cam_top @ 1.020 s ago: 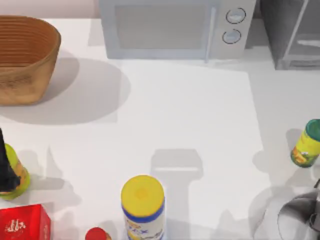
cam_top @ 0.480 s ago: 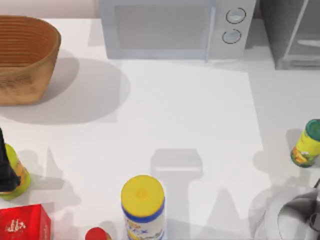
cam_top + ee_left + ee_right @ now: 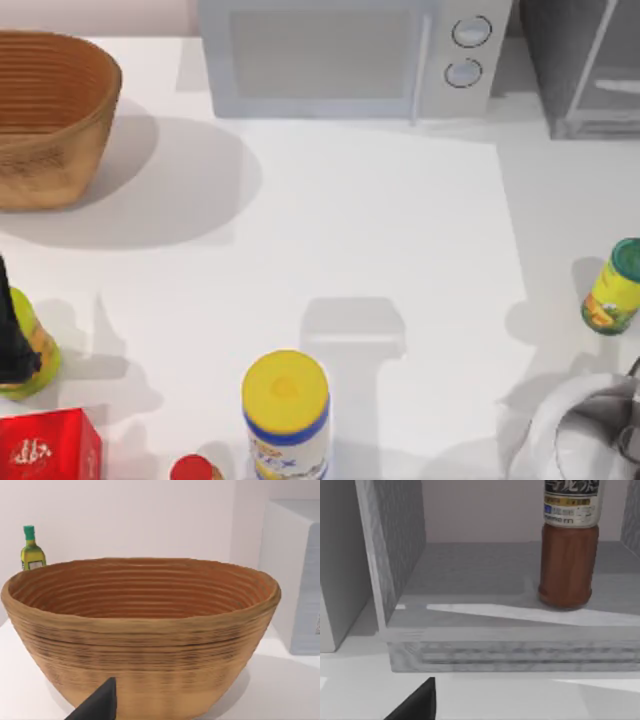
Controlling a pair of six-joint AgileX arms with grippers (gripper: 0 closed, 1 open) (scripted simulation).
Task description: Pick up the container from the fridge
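Note:
The fridge stands at the table's far right corner, next to the microwave. In the right wrist view its grey inside floor lies ahead, and the container stands upright on it, a brown body with a printed label and its top cut off by the picture's edge. A dark part of my right gripper pokes in low, short of the fridge's front sill and apart from the container. My right arm sits at the table's near right corner. My left arm is parked at the left edge.
A light grey microwave stands at the back. A woven basket sits back left. A green-capped yellow jar stands at the right edge. Along the front are a yellow-lidded canister, a red box and a red cap.
My right arm has shifted slightly at the near right corner, and its shadow on the table has moved with it. Everything else has stayed put.

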